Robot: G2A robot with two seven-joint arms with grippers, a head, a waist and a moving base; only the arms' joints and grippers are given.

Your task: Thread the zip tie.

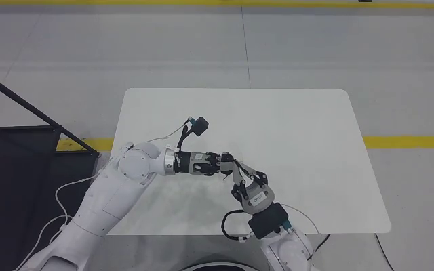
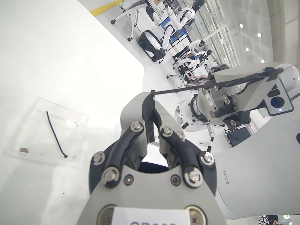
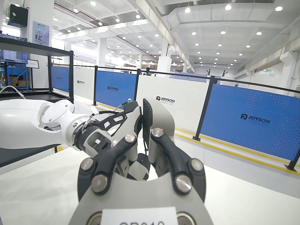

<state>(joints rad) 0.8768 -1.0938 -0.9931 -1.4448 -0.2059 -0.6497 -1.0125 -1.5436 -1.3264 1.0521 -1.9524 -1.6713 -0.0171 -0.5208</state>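
We are seeing the left tool (image 2: 151,105) pressing its two dark pads together on one end of the zip tie (image 2: 178,89), with the tip of the strap poking out just past the fingertips. From there the thin black strap is running straight, raised off the worktop (image 1: 305,122), to the right tool (image 3: 143,114), which is facing the left one nearly tip to tip. Its fingers are standing almost closed, leaving only a slit, and a fine black strand is showing inside that slit, so we are reading it as pinching the tie. In the left wrist view the strap is carrying on along the right tool toward its fingertips. There its far end is merging with dark parts of the tool, so we are not making out the tie's head. From above, both tools are meeting over the near middle of the white worktop in a dark knot, where we are not telling fingers from strap. Apart from them, a clear tray (image 2: 30,122) is lying flat on the worktop, holding a spare tie (image 2: 54,133) and a small brown speck. The tray's edges are fading into the white surface.
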